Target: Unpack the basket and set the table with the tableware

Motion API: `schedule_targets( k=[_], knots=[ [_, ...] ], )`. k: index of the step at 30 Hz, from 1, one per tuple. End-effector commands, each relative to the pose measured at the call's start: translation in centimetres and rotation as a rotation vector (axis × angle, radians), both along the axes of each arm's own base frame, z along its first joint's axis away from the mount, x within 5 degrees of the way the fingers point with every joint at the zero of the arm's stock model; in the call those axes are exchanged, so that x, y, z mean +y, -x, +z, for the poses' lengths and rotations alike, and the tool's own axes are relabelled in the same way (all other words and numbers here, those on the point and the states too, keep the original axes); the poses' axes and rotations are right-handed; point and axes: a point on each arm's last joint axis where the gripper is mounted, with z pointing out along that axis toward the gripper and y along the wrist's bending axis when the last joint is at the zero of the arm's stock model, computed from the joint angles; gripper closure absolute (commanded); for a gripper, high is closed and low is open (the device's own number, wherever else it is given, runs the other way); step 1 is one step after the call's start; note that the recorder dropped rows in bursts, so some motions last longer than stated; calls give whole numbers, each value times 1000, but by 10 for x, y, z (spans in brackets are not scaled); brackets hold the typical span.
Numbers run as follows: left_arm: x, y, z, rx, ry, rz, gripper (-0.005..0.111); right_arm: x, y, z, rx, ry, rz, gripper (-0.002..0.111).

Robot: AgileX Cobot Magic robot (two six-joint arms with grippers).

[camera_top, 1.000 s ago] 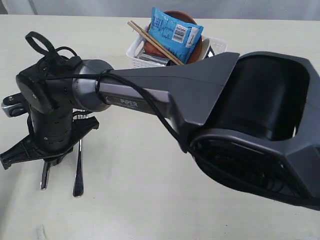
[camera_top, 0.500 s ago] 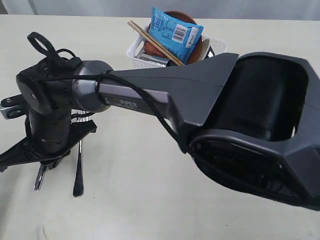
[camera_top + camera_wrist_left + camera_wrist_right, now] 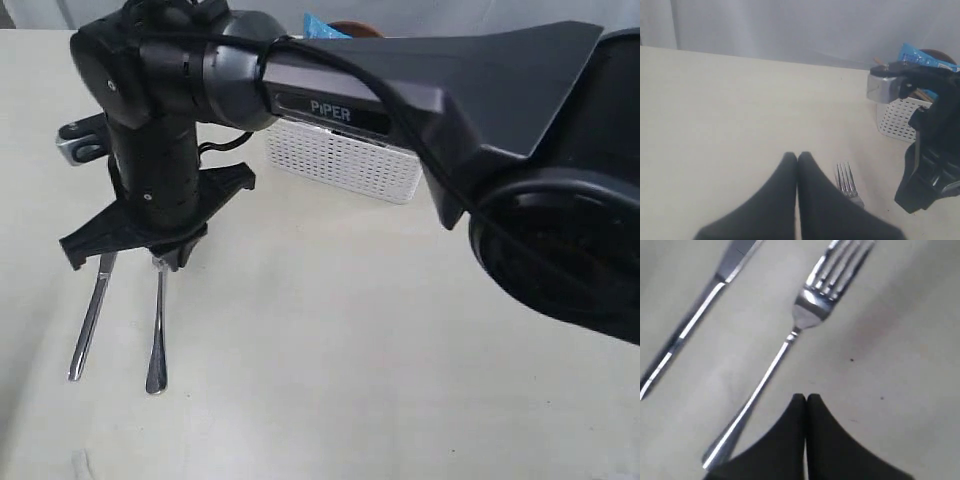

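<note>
A steel knife [image 3: 90,312] and fork [image 3: 157,325] lie side by side on the pale table [image 3: 300,380], handles toward the front edge. My right gripper [image 3: 168,258] reaches across to the left and hangs shut and empty just above their far ends. In the right wrist view the shut fingertips [image 3: 806,397] hover beside the fork [image 3: 790,340], with the knife [image 3: 695,315] beyond it. The white basket [image 3: 345,165] stands behind, its contents mostly hidden by the arm. My left gripper [image 3: 797,156] is shut and empty well away from the fork.
The right arm's dark forearm [image 3: 450,80] spans the view and hides the basket's top. A sliver of blue snack packet [image 3: 318,22] and brown plate [image 3: 355,27] shows above it. Bare tabletop [image 3: 330,330] lies right of the cutlery.
The right gripper has lifted up and back from the knife and fork, which stay on the table. The knife's handle end has shifted slightly left.
</note>
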Motion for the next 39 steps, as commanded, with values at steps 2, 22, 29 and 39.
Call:
schedule_targets(
  k=[2,22,29,39],
  knots=[
    [0,0,0,-10,5,1,107,-6,0,-15,27,100,4,109],
    [0,0,0,-10,5,1,107,8,-1,-42,55,13,14,109],
    [0,0,0,-10,5,1,107,14,-4,-42,31,-57,10,109],
    [0,0,0,-10,5,1,107,15,-7,-41,11,-83,3,109]
  ],
)
